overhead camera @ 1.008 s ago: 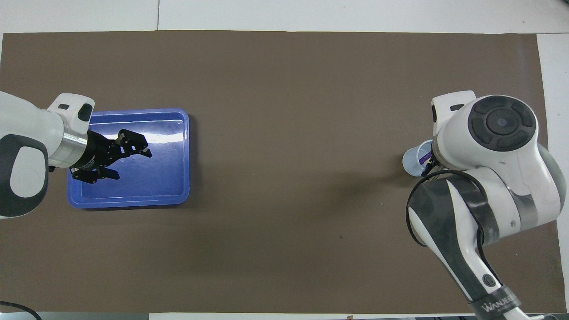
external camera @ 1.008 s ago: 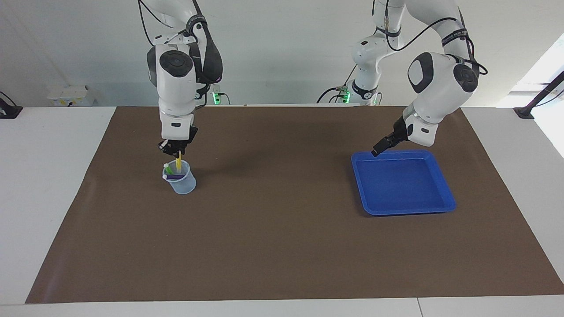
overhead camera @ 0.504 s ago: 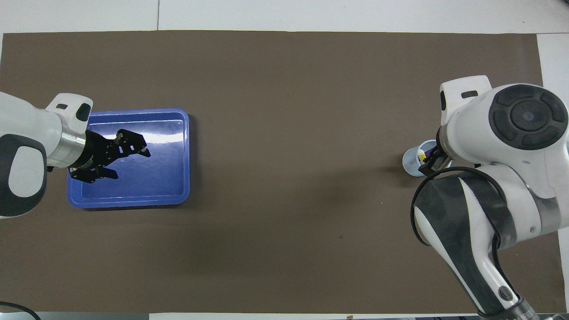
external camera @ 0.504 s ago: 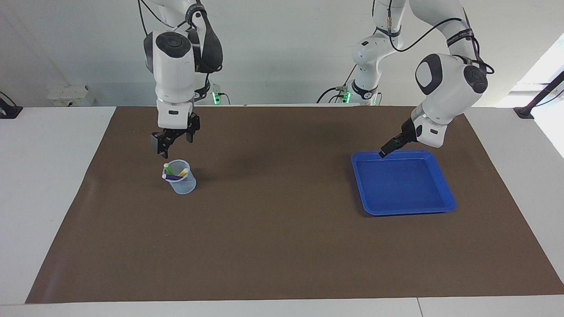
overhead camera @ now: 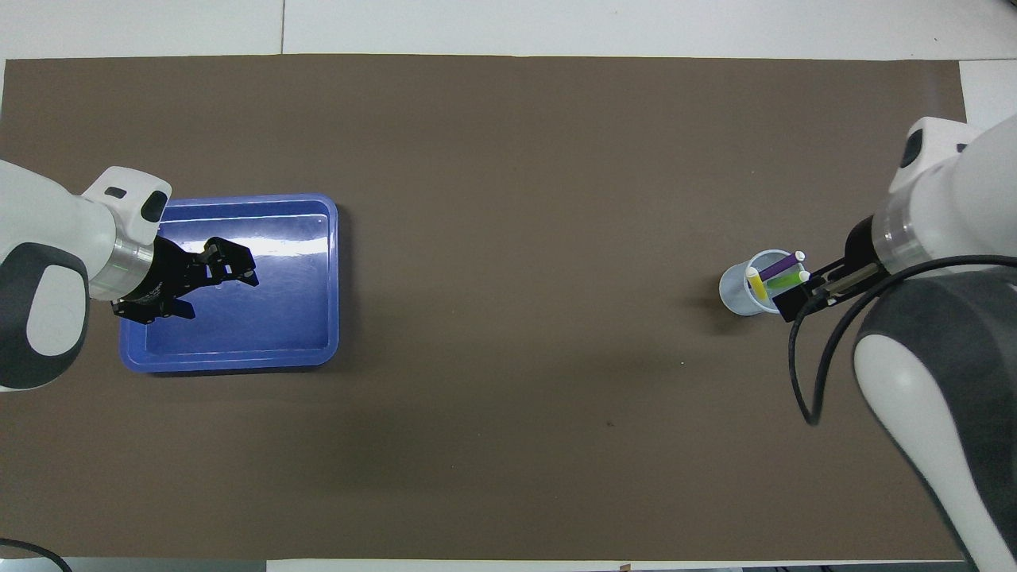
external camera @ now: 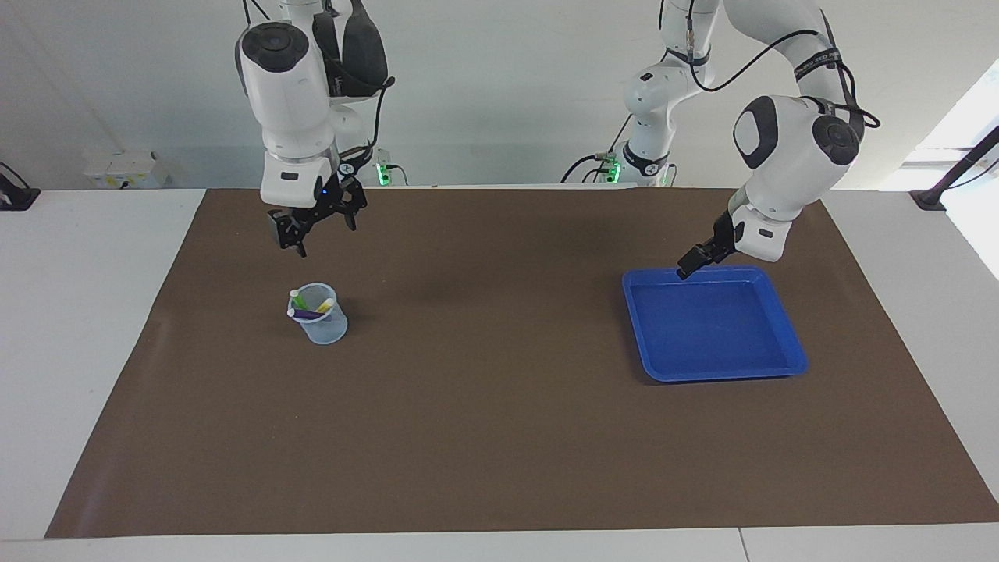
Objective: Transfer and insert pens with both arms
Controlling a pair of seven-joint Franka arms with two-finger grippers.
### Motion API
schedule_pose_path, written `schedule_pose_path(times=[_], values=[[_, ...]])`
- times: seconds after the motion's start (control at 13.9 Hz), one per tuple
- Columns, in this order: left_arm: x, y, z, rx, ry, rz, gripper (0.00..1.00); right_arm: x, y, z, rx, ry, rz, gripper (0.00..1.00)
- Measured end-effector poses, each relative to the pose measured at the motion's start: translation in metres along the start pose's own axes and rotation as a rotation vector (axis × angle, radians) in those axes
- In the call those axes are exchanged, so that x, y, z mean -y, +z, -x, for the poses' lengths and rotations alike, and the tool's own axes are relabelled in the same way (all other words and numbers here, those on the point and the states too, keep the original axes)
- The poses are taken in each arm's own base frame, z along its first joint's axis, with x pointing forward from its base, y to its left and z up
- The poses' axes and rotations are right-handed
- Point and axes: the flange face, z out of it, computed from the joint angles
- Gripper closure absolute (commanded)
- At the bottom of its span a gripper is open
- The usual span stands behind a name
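The pens, yellow (overhead camera: pixel 753 283), purple (overhead camera: pixel 779 264) and green (overhead camera: pixel 786 280), stand together in a clear cup (external camera: pixel 320 314) at the right arm's end of the tabletop. In the facing view the right hand (external camera: pixel 312 228) hangs at the cup's twelve o'clock, spread wide, holding nothing. The left hand (external camera: pixel 697 261), wide too, hovers empty over the blue tray (external camera: pixel 784 332).
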Motion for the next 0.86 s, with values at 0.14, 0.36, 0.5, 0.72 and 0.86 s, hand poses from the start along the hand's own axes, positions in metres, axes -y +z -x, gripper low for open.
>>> schedule_pose_path(times=[0.14, 0.36, 0.5, 0.72, 0.86], values=[[0.0, 0.0, 0.0, -0.001, 0.001, -0.001, 0.0, -0.03, -0.006, 0.01, 0.008, 0.113, -0.011, 0.0], [0.003, 0.0, -0.001, -0.013, 0.036, -0.031, 0.0, -0.071, -0.003, 0.023, 0.036, 0.196, -0.031, 0.0], [0.006, -0.006, -0.004, -0.019, 0.142, -0.077, 0.0, -0.097, -0.009, 0.027, 0.052, 0.245, -0.042, 0.0], [0.003, -0.046, -0.009, 0.035, 0.219, -0.11, 0.0, -0.117, -0.005, 0.026, 0.059, 0.279, -0.045, 0.0], [0.001, -0.074, -0.007, 0.057, 0.245, -0.12, 0.0, -0.106, -0.004, 0.019, 0.062, 0.258, -0.042, 0.0]])
